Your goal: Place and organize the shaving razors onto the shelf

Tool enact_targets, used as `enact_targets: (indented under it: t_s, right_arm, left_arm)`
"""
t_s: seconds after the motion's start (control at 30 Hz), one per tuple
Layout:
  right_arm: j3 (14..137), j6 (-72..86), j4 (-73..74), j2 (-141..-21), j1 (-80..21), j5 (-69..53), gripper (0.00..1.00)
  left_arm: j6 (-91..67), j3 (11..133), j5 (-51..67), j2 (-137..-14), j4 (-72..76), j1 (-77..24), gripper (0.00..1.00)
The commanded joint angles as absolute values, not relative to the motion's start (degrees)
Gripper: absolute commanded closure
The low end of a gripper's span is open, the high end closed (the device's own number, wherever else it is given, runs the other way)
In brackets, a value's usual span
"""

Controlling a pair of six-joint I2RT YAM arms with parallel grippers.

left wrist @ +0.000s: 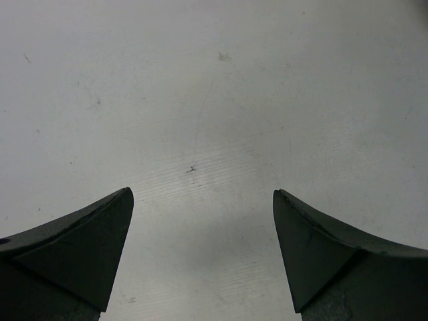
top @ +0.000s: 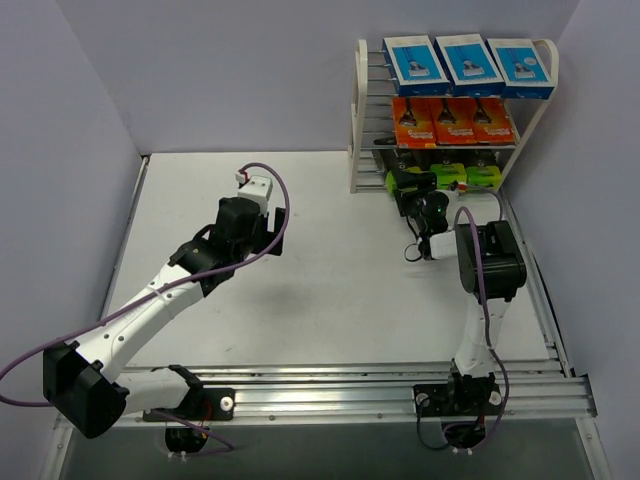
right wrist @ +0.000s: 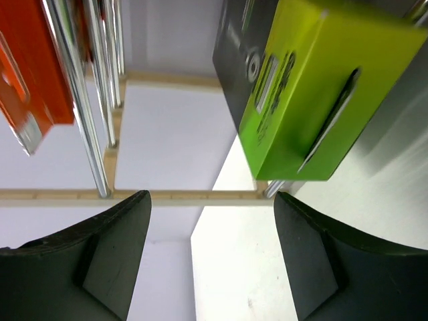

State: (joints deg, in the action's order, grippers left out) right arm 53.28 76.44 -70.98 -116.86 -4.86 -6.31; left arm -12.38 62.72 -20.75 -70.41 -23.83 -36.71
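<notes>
Your left gripper (left wrist: 200, 197) hangs over the bare table (top: 330, 300), well apart from the shelf (top: 357, 110). Its fingers are spread wide with nothing between them. It has no part in the step in hand, so leave it parked.

On the shelf at the far right corner, the top tier carries three blue packs (top: 468, 62) side by side. The middle tier holds three orange packs (top: 455, 120). On the bottom tier you can count three lime-green ends (top: 450, 178), though the leftmost is partly hidden behind the right arm.

Your right gripper (right wrist: 210, 197) is at the left part of that bottom tier. In the wrist view its jaws stand apart and empty. A black pack with a lime-green end (right wrist: 307, 100) sits just beyond the fingertips, lying across the shelf's metal rods (right wrist: 80, 100), with an orange pack (right wrist: 33, 73) off to the left on the tier above. Nothing is gripped.

With all nine packs apparently on the shelf and sorted by colour, this looks like the release of the final pack, and the task is close to done.

Your next move calls for a shift left along the shelf front, to the leftmost lime-ended pack. Move the right arm left, staying at the shelf by the left end of the bottom tier, with the fingers closing. Then check that the bottom row sits square.
</notes>
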Motion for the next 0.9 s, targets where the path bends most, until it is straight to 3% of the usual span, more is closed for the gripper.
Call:
enact_targets:
  t_s: [0.0,0.13,0.3,0.67,0.87]
  right_arm:
    - [57.21,77.08,-70.14,-118.21,-6.94,-8.26,0.3]
    - [59.49,77.08,-70.13,-120.4,-9.22,-7.21,0.38]
    - [63.89,78.75,-72.51,-124.36,-11.42,-5.63,0.7]
    - [75.4,80.07,-62.85,-130.16,-17.57,10.97,0.84]
    - [80.85,76.99,-54.76,-130.69,-19.95,21.69,0.87]
  left_arm:
    - [-12.04,65.13,-20.92,-70.14,-23.38,-36.83,0.06]
    - [-11.87,65.13,-21.36,-69.87,-23.55,-36.74,0.06]
    - [-11.78,65.13,-21.53,-69.79,-23.64,-36.74,0.06]
    - [-11.43,65.13,-22.76,-70.05,-23.73,-37.35,0.06]
    - [-10.9,65.04,-24.08,-70.05,-23.73,-38.41,0.06]
